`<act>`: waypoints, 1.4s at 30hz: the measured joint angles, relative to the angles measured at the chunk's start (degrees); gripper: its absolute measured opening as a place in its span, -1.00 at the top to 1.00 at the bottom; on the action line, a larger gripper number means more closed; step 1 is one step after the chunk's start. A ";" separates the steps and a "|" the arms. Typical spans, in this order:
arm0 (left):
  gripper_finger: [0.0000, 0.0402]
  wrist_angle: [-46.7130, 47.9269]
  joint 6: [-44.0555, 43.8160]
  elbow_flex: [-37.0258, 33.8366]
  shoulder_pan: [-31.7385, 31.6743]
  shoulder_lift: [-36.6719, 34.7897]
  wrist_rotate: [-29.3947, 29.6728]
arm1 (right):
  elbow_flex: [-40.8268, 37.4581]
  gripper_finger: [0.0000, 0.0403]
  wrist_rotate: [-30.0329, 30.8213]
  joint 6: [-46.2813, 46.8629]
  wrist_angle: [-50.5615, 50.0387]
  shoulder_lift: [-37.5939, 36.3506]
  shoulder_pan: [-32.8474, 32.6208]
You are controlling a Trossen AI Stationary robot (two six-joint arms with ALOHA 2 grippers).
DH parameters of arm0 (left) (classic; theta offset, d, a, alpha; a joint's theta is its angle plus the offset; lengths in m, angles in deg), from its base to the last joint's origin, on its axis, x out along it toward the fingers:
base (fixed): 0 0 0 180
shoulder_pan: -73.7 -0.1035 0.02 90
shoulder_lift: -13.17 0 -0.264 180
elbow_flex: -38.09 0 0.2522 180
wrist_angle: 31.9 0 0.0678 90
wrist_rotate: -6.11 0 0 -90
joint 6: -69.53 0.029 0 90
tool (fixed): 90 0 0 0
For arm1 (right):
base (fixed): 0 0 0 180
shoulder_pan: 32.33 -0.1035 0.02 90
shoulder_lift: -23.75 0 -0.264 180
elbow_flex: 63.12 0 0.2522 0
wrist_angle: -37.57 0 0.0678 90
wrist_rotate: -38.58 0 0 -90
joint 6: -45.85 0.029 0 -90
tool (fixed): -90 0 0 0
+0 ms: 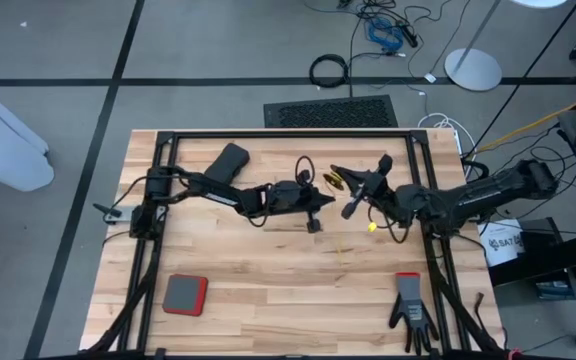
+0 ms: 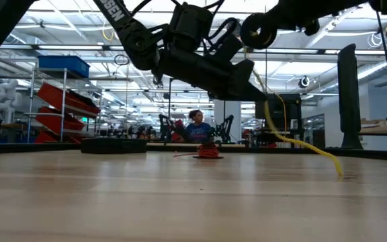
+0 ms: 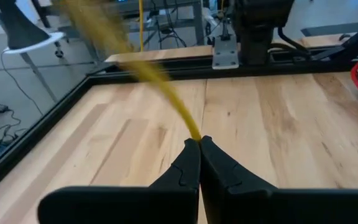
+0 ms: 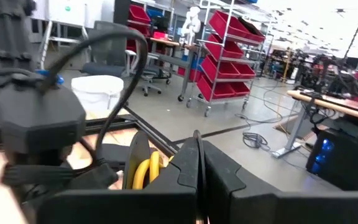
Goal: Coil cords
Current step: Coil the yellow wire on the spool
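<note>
Yellow wiry cord point(image 3: 166, 93) is what I am gripping right now: my left gripper point(image 3: 199, 144) is pinched tight on it at the very fingertips, above the bare middle of the pale wooden table point(image 3: 278, 118), and the cord is running up and away from the tips. My right gripper point(image 4: 197, 146) is hanging closed just across from it, with a short yellow loop point(image 4: 143, 171) showing beside its fingers; whether it is actually clamping that loop I cannot tell. Seen from table height, the cord is drooping from the raised arms and its free end point(image 2: 334, 165) is trailing down to the table top. Farther back, the reddish-orange cord point(image 2: 207, 152) is wound on a small reel on the table, untouched.

I judge I am mid-coil on the yellow one, with a fresh grip taken. Next I need to carry this length round toward the right gripper without letting the thin cord slip from the tips.

I am making out a small black reel at my right gripper's fingertips, and the crossing arms are hiding the cord overhead.
</note>
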State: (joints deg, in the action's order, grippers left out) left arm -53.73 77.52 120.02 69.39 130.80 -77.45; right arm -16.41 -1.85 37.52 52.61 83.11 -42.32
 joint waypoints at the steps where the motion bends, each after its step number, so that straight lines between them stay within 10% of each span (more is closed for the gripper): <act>1: 0.99 0.32 -0.02 0.60 0.04 0.32 -0.02 | 0.00 1.00 0.09 0.12 0.80 0.93 0.39; 29: 0.85 13.67 8.42 3.91 3.66 -1.85 -2.16 | 0.04 1.00 4.49 -0.09 8.18 8.28 6.54; 42: 0.52 15.90 9.04 -1.13 3.45 -14.53 11.36 | 0.07 1.00 4.73 -0.28 0.47 -0.71 5.34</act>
State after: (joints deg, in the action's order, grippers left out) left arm -37.83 86.56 118.89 72.83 116.27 -66.09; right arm -16.35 2.88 37.25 53.08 82.41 -36.97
